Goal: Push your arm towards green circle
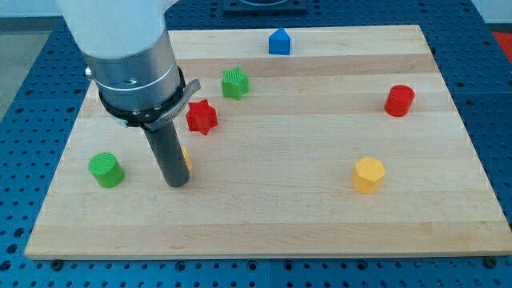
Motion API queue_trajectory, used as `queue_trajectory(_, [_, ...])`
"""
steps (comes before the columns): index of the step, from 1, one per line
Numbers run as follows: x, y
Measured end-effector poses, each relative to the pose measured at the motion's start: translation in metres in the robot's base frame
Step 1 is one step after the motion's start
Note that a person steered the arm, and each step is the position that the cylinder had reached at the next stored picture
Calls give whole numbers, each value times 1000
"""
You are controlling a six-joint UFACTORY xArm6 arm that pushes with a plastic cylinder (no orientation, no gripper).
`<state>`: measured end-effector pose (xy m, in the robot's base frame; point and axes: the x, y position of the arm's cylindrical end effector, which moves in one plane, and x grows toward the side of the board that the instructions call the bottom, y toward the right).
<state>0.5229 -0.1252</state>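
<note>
My tip (177, 183), a bare rod holding nothing, sits lower left of frame; green circle (106, 170) lies near it to the view's left, slightly higher, gap clear.

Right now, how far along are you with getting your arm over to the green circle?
Done: my tip is down on the board, level with the green circle. In hand: it stands to that block's right in the view, a gap between them. Left: slide toward the view's left to close that gap.
</note>
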Motion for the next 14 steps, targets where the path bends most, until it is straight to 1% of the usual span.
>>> queue_trajectory(1, [0, 25])
queue_trajectory(2, [-20, 34])
queue_trajectory(3, [-23, -7])
queue_trajectory(4, [-25, -6])
queue_trajectory(5, [-22, 17])
queue_trajectory(8, [-22, 42])
queue_trajectory(11, [-23, 42])
queue_trajectory(12, [-20, 42])
queue_trajectory(13, [-9, 41])
queue_trajectory(14, [-6, 14])
